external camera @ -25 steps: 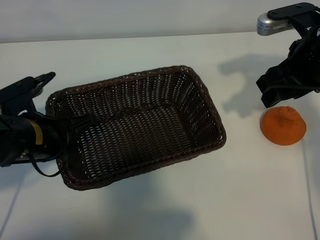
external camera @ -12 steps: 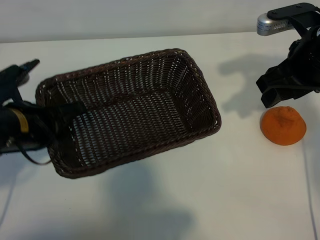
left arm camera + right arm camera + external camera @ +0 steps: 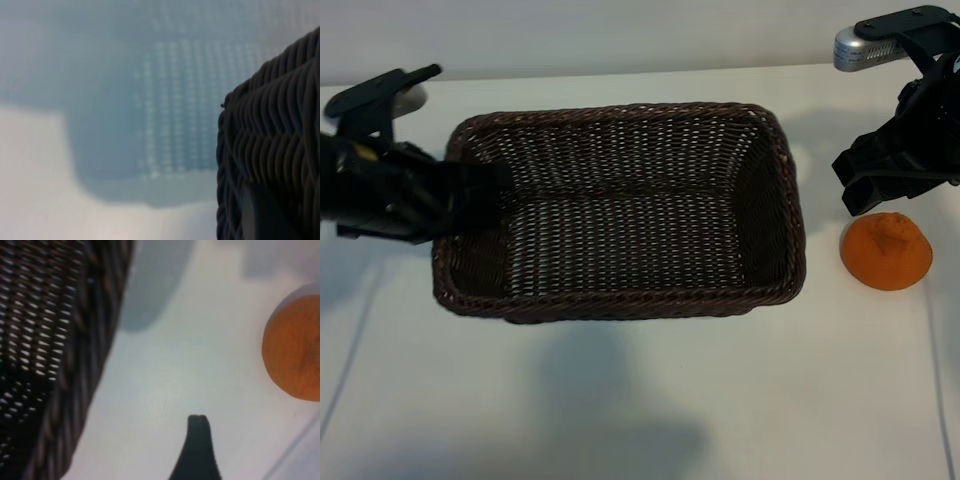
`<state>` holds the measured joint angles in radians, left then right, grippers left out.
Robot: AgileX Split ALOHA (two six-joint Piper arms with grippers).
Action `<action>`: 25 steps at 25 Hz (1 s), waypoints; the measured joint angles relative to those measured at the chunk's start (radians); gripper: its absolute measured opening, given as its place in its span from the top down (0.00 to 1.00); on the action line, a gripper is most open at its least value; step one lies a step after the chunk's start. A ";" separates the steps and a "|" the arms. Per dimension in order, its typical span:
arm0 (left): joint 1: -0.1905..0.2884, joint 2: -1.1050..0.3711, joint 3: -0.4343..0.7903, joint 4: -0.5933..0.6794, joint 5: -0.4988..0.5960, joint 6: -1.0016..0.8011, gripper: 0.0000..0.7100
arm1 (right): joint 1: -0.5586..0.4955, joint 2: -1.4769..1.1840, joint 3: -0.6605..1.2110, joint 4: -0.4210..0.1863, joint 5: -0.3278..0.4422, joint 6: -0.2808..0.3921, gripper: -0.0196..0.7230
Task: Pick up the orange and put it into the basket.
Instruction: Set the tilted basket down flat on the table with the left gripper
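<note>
The dark brown wicker basket (image 3: 620,110) fills the middle of the exterior view, held off the table with its shadow below it. My left gripper (image 3: 488,190) is shut on the rim of its left short side; the left wrist view shows the weave (image 3: 280,125) close up. The orange (image 3: 886,252) sits on the white table to the right of the basket, a short gap from it. My right gripper (image 3: 868,195) hangs open just above and behind the orange, holding nothing. In the right wrist view one dark finger (image 3: 199,450) shows between the basket's wall (image 3: 45,315) and the orange (image 3: 295,350).
The white table (image 3: 640,420) runs on in front of the basket and to the orange's front. A thin seam or cable (image 3: 942,400) runs down the table at the far right, and another at the far left.
The left arm has swung the basket round from a slanted pose to square with the table edge and carried it right, closer to the orange. The right arm and the orange have not moved.
</note>
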<state>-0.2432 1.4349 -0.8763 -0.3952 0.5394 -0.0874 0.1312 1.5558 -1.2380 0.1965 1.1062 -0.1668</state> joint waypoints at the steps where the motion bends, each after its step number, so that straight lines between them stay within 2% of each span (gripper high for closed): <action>1: 0.000 0.021 -0.014 -0.004 0.001 0.015 0.78 | 0.000 0.000 0.000 0.000 0.000 0.000 0.22; 18: 0.000 0.313 -0.261 0.000 -0.008 0.054 0.78 | 0.000 0.000 0.000 0.000 0.000 0.000 0.22; 25: 0.000 0.393 -0.273 -0.148 -0.064 0.178 0.78 | 0.000 0.000 0.000 0.000 -0.009 0.000 0.22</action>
<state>-0.2431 1.8275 -1.1494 -0.5429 0.4753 0.0903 0.1312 1.5558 -1.2380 0.1965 1.0971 -0.1668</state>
